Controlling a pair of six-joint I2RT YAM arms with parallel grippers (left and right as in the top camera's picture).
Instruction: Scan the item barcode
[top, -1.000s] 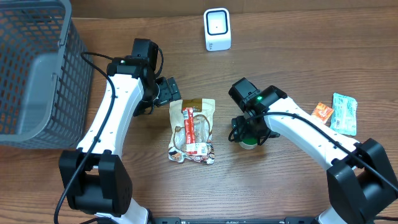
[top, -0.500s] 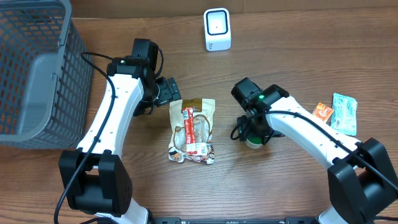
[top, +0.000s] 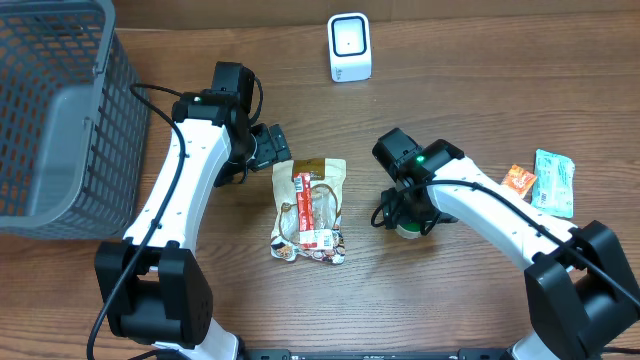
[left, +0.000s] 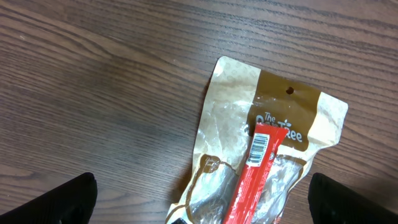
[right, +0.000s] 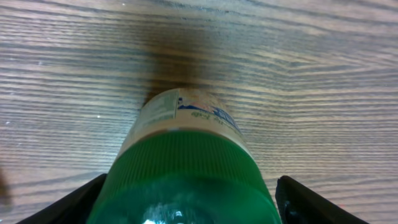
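Observation:
A bottle (right: 186, 155) with a green ribbed cap and a pale label stands upright on the wooden table, mostly hidden under my right wrist in the overhead view. My right gripper (right: 189, 200) (top: 405, 214) is down over it, one finger tight against each side of the cap, shut on it. A brown and silver snack pouch (top: 311, 210) (left: 273, 124) with a red barcoded stick (left: 258, 165) lies flat in the middle. My left gripper (left: 202, 199) (top: 272, 148) hovers open over the pouch's upper end, touching nothing. The white scanner (top: 349, 47) stands at the back.
A grey mesh basket (top: 60, 110) fills the far left. An orange packet (top: 519, 181) and a teal packet (top: 554, 182) lie by the right arm's elbow at the right side.
My right gripper has shifted slightly right, and the green-capped bottle went with it. The left arm and the pouch have not moved.

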